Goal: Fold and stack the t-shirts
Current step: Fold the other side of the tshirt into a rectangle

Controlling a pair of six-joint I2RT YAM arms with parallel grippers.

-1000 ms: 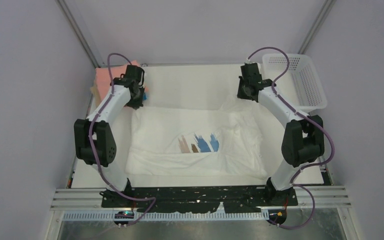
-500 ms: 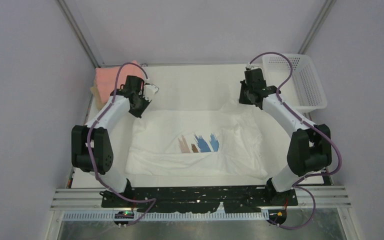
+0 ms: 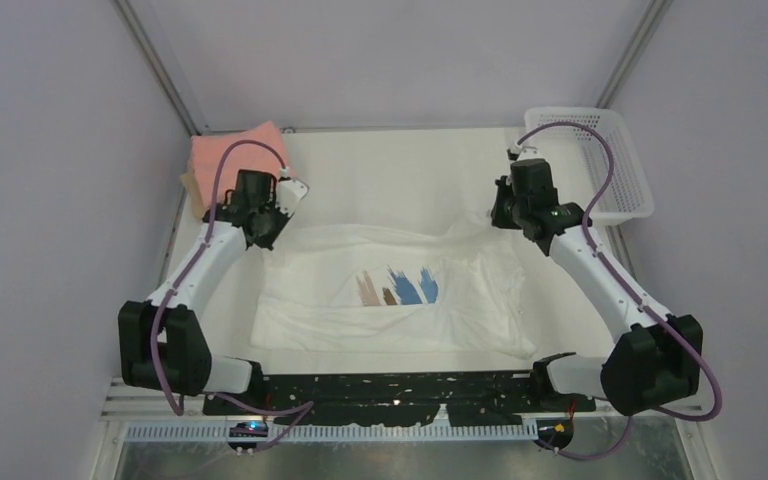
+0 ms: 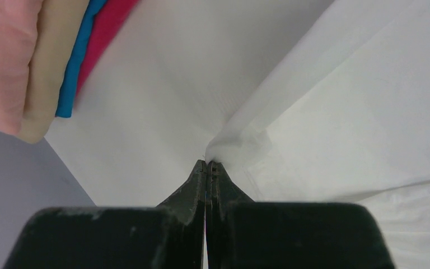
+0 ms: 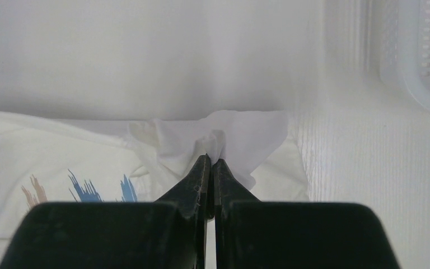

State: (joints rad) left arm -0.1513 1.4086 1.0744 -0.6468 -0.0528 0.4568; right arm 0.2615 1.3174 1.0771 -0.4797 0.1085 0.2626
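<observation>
White t-shirt [image 3: 330,265] — left hand [image 4: 208,163], right hand [image 5: 210,159] pinch corners, seemingly raised.

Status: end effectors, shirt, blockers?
Left end effector shut on white t-shirt, far-left corner. Right end effector shut on far-right corner. Shirt spread, print up. Folded stack and basket off to the sides.

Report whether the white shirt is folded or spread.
Mostly spread: the white shirt lies wide, print up; left end effector and right end effector pinch its far corners.
</observation>
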